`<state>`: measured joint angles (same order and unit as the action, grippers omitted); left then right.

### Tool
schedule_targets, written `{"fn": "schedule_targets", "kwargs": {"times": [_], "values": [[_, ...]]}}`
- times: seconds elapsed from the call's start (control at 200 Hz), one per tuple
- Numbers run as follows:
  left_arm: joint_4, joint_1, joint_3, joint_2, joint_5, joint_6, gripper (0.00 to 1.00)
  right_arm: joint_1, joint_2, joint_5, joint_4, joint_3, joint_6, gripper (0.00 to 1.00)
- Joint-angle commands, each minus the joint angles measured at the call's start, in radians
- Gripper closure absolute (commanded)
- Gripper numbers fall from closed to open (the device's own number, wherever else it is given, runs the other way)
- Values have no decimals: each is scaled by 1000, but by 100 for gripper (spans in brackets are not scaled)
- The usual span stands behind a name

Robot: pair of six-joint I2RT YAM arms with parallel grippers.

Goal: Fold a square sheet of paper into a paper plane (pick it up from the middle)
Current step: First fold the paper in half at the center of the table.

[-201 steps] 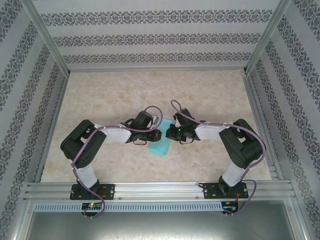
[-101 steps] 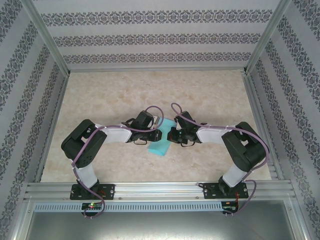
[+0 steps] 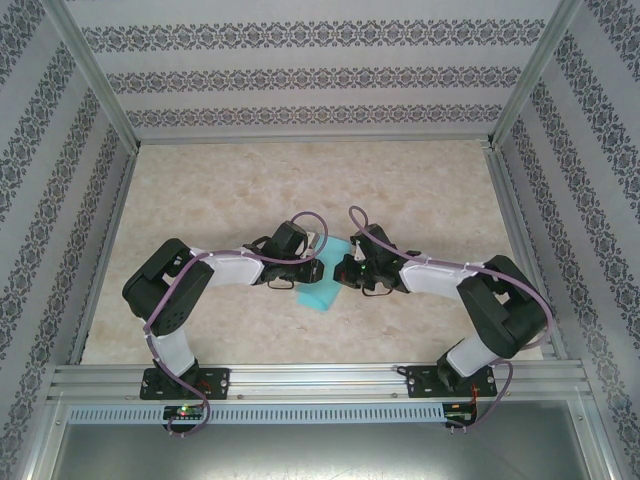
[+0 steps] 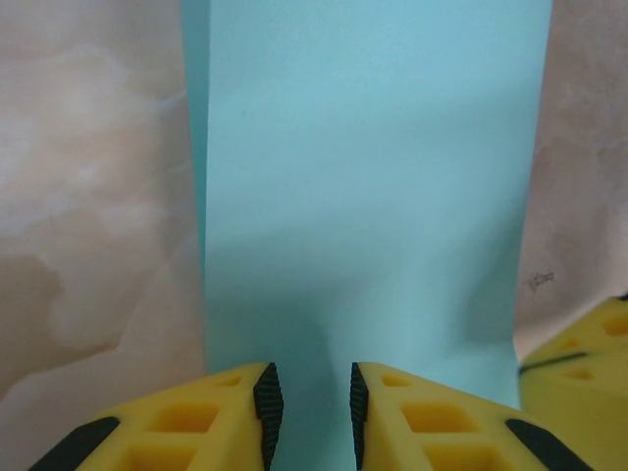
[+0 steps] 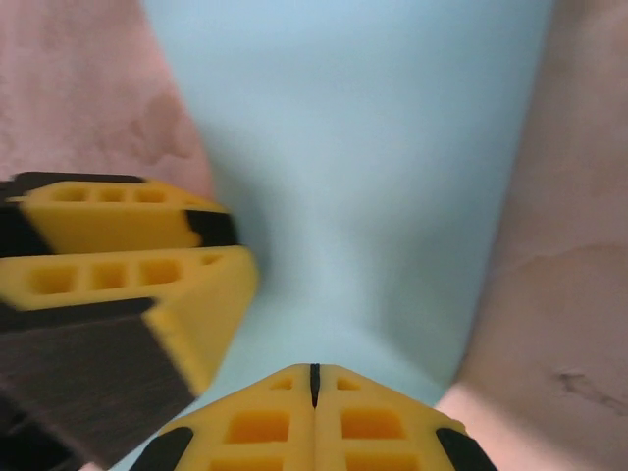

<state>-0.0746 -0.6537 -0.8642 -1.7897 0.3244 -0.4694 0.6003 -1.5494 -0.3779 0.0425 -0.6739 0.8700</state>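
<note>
The square sheet of paper is light cyan and lies mid-table between the two arms. It looks folded into a long strip. My left gripper sits low over the middle of the strip, its jaws a small gap apart with paper showing between them. My right gripper faces it from the other side, jaws pressed together at the paper's edge, with the sheet beneath the fingertips. The left gripper's yellow fingers show close beside it. From above, the left gripper and the right gripper nearly touch.
The table is beige marble-patterned, walled by patterned panels with metal posts. An aluminium rail runs along the near edge and holds both arm bases. Purple cables loop over each wrist.
The right arm's elbow has swung outward to the right and its gripper has edged slightly away from the left gripper, closing fully. The left arm and the paper have barely moved.
</note>
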Motion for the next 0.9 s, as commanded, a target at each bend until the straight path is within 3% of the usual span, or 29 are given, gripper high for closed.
{"fn": "schedule_targets", "kwargs": {"times": [0.0, 0.35, 0.894], "values": [[161, -21, 44, -100, -51, 31, 68, 13, 5, -29, 36, -13, 35, 97], [171, -20, 38, -96, -51, 33, 68, 42, -76, -66, 57, 10, 40, 97], [194, -20, 22, -109, -60, 44, 68, 93, -25, -21, -82, 78, -43, 98]]}}
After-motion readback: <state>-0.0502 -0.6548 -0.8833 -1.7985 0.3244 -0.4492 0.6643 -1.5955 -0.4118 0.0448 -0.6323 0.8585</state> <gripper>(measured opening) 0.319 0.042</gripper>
